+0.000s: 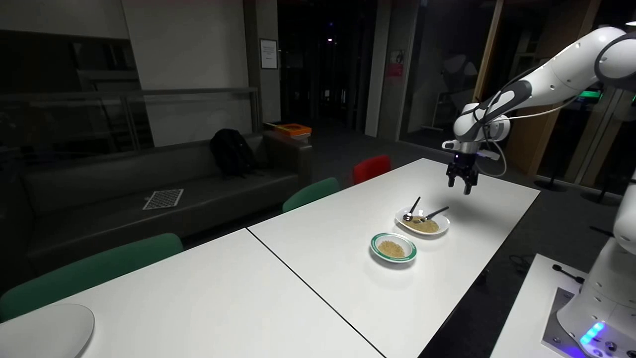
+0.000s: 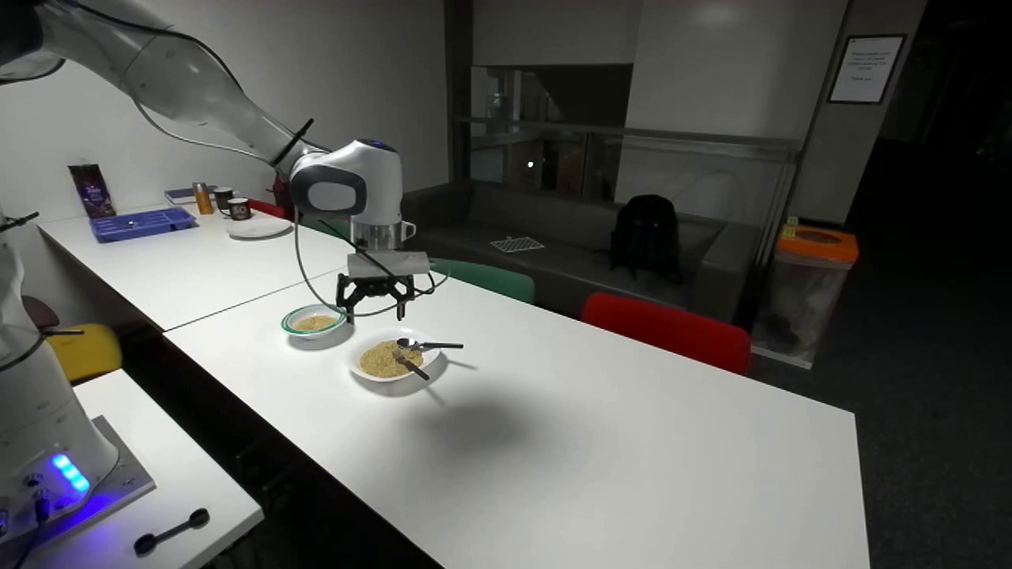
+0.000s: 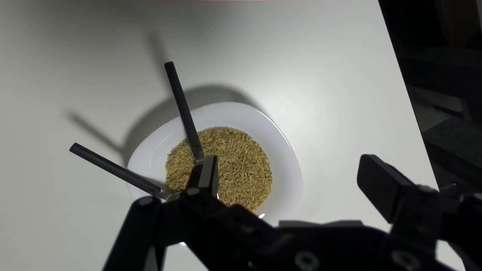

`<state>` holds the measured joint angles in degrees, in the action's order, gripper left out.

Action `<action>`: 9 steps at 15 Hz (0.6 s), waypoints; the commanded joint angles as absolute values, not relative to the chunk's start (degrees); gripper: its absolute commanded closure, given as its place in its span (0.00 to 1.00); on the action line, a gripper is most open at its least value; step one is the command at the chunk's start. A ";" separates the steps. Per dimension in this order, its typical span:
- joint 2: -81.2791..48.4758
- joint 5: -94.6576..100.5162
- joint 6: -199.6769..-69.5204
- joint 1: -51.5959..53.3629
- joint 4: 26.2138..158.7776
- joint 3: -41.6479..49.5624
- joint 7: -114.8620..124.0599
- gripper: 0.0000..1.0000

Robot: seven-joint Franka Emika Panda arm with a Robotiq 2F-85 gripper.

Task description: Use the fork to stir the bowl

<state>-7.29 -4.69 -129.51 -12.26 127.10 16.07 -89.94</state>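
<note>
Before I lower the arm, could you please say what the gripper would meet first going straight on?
Pointing down, the gripper would probably meet the white dish of grain first, possibly the table beside it; depth is unclear.

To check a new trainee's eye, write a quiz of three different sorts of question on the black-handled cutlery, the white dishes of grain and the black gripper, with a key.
1. Fill in: along with the black-handled metal fork, a black-handled metal ____ rests partly in the white rounded dish of tan grain.
2. True or false: the black two-fingered gripper is clamped on the fork.
3. What colour is the rim of the small round white bowl next to that dish? A: orange. B: green. C: black.

Key:
1. spoon
2. False; the gripper is open, apart from the fork.
3. B
</note>
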 commanded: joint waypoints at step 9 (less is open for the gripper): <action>-10.23 -21.93 -126.10 -18.92 124.42 14.46 -99.68 0.00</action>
